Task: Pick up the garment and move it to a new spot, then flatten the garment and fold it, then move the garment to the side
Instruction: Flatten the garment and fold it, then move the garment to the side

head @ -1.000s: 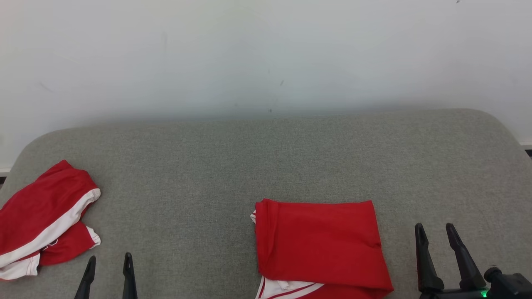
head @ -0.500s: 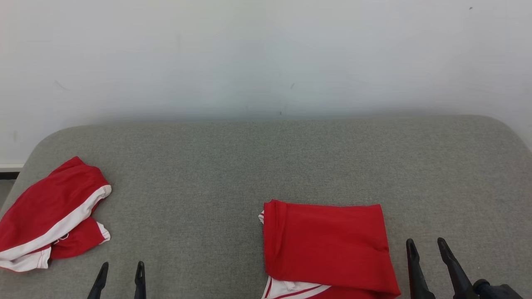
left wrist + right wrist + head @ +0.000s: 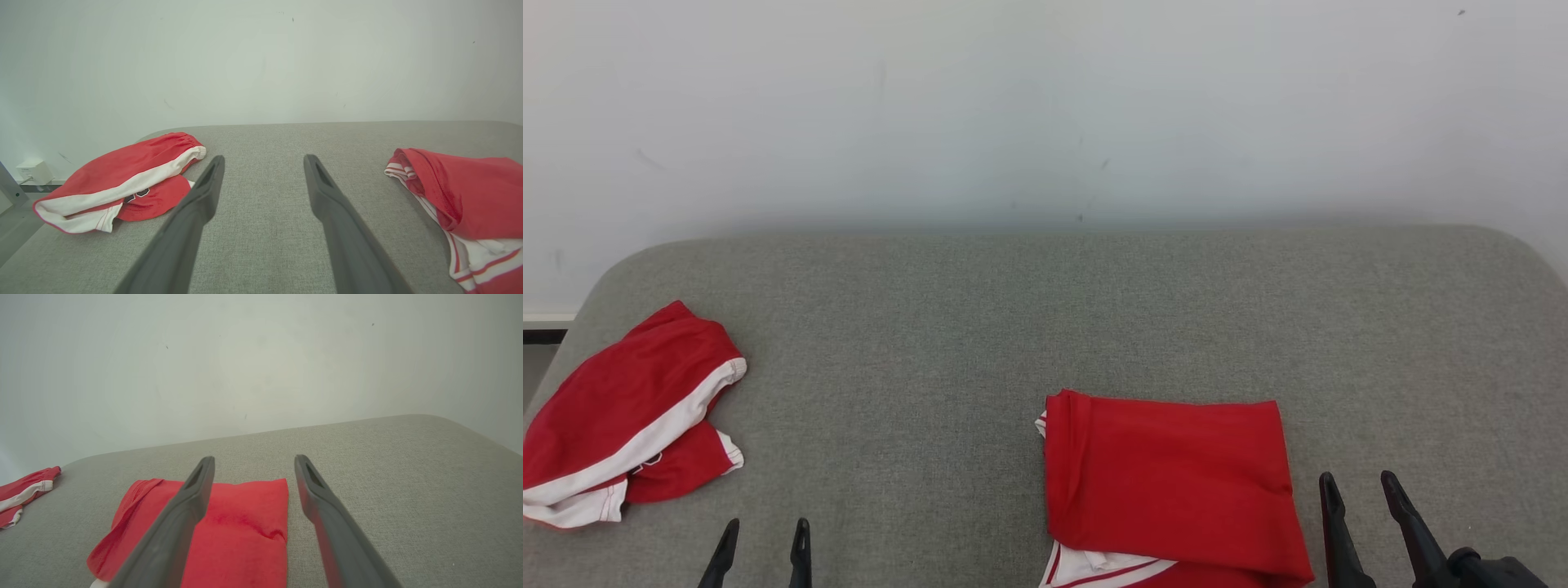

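Head view, folded garment (image 3: 1168,482) on grey cushion (image 3: 1045,310), red shorts (image 3: 629,416) far left

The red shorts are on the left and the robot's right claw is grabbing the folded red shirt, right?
Not grabbing: the right gripper is open beside the shirt, holding nothing, as the head view shows. The shorts are on the left.

Light bright, even, diffuse; no glare. Soft shadow band on white wall (image 3: 1045,122) just above grey fabric surface (image 3: 931,327). Thin shadow under folded red garment (image 3: 1168,482) edge. Head view sharp. Wrist views wide-angle: surface edge bowed, left pincer (image 3: 263,161) fingers (image 3: 192,220) soft-edged up close, wall dimmer toward corners.
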